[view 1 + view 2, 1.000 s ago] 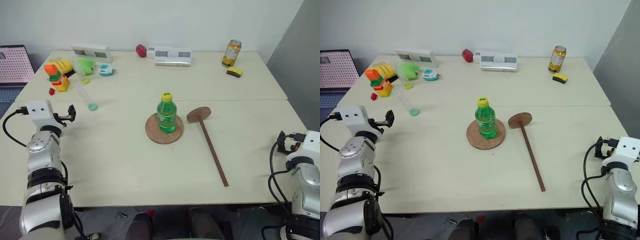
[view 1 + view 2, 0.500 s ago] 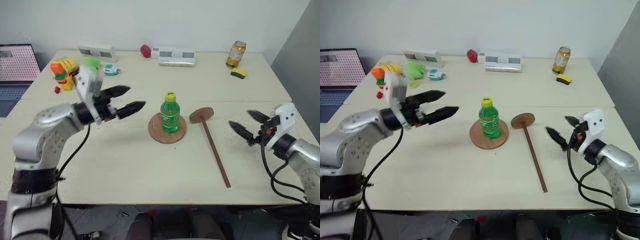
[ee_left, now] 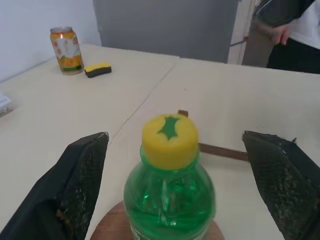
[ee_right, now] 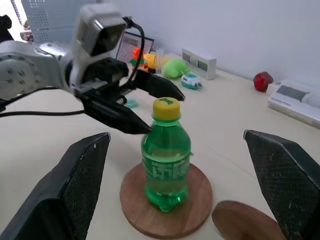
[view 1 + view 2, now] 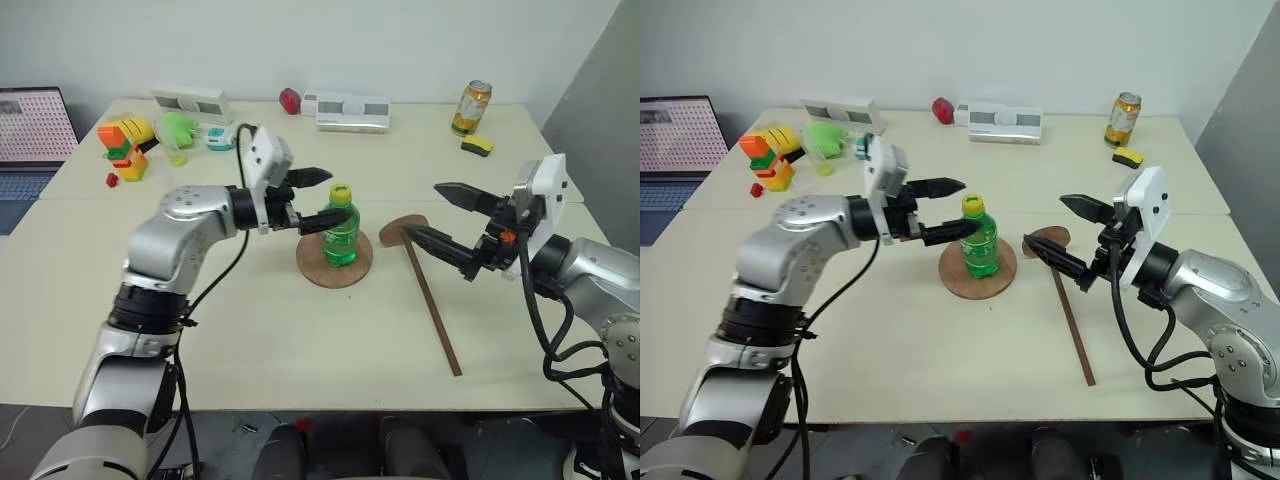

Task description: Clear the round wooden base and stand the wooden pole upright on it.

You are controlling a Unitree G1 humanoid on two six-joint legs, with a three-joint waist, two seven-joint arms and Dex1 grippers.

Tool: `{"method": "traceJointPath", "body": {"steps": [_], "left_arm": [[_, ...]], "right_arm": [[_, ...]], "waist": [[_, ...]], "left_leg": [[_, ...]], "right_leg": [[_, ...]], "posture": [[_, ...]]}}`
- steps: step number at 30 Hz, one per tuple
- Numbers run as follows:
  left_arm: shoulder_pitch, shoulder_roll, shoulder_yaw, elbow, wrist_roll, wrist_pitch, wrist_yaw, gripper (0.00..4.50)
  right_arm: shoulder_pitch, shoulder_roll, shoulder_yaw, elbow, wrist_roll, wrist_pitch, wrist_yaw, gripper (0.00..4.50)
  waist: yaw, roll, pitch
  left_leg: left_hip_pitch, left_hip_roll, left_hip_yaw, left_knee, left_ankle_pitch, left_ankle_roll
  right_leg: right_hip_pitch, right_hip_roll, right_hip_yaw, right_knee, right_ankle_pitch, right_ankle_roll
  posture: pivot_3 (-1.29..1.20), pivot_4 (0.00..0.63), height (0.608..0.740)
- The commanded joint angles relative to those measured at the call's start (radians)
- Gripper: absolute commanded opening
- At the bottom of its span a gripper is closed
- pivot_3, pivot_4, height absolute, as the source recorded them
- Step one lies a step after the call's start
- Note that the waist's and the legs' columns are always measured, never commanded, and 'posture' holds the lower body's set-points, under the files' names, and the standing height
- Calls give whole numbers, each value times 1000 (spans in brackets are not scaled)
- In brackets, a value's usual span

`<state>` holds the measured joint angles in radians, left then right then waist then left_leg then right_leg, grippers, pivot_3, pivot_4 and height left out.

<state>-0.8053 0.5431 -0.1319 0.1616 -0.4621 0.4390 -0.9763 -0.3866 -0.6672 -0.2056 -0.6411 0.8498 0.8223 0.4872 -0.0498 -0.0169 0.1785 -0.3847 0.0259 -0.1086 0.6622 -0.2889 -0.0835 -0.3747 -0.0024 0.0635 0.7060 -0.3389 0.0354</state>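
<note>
The left gripper (image 5: 322, 198), jaws spread, now brackets the green bottle (image 5: 339, 228) standing on the round wooden base (image 5: 333, 262), seemingly without contact. The wooden pole (image 5: 428, 298) lies just right; the right gripper (image 5: 437, 214), open, has swung in above its disc.

left gripper (image 5: 318, 198): swung in from the table's left edge to the green bottle (image 5: 339, 226), fingers spread, one each side of its yellow cap | right gripper (image 5: 436, 214): came up from the right edge, now over the wooden pole (image 5: 430, 306) by its disc end, fingers spread
</note>
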Motion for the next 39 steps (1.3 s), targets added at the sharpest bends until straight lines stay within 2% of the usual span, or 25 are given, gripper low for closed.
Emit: {"method": "traceJointPath", "body": {"steps": [1,3,4,10,15,25,31,35,39], "left_arm": [[-53,-22,26,20,8,-47,-41,4313],[-58,-28,25,30,11,-47,-59,4095],[-61,-33,25,34,8,-44,-72,3787],[-68,-48,22,43,12,-30,-111,2694],[-68,-47,18,61,37,-39,-121,1481],[-76,-48,39,66,46,-27,-114,1440],[-97,45,166,23,-39,144,-63,1440],[-29,108,367,-77,-74,254,152,1440],[75,99,569,-202,-76,289,387,1440]], "right_arm": [[16,-3,-39,-53,21,4,-47,4499],[29,-7,-44,-61,23,3,-58,4500],[35,-7,-51,-65,27,4,-66,4500],[40,-17,-65,-70,33,2,-92,4500],[31,-23,-70,-66,40,2,-104,4500],[8,-20,-58,-53,48,-4,-120,4500],[-51,-32,-6,-29,73,5,-47,4500],[-169,17,73,30,131,24,2,4500],[-241,52,124,77,172,44,59,4500]], "waist": [[0,0,0],[0,0,0],[0,0,0],[-3,0,0],[-3,0,0],[-4,0,0],[-16,0,1],[-27,0,1],[-31,-1,2]], "left_leg": [[-1,0,0,0,0,0],[-1,0,0,0,0,0],[-1,0,0,0,0,0],[-1,0,0,0,0,0],[-1,0,0,0,0,0],[0,0,0,0,0,0],[0,1,0,0,0,0],[-1,2,0,-1,0,0],[-2,2,-1,0,0,0]], "right_leg": [[-1,0,0,0,0,0],[-1,0,0,0,0,0],[-1,0,0,0,0,0],[-1,0,0,1,0,0],[-1,0,0,1,0,0],[0,0,0,1,0,0],[-2,1,0,2,0,0],[-4,1,1,3,0,0],[-5,1,0,3,0,0]], "posture": [[0,150,740],[0,150,740],[0,150,740],[0,150,740],[0,150,740],[0,150,740],[0,150,740],[0,150,740],[0,150,740]]}}
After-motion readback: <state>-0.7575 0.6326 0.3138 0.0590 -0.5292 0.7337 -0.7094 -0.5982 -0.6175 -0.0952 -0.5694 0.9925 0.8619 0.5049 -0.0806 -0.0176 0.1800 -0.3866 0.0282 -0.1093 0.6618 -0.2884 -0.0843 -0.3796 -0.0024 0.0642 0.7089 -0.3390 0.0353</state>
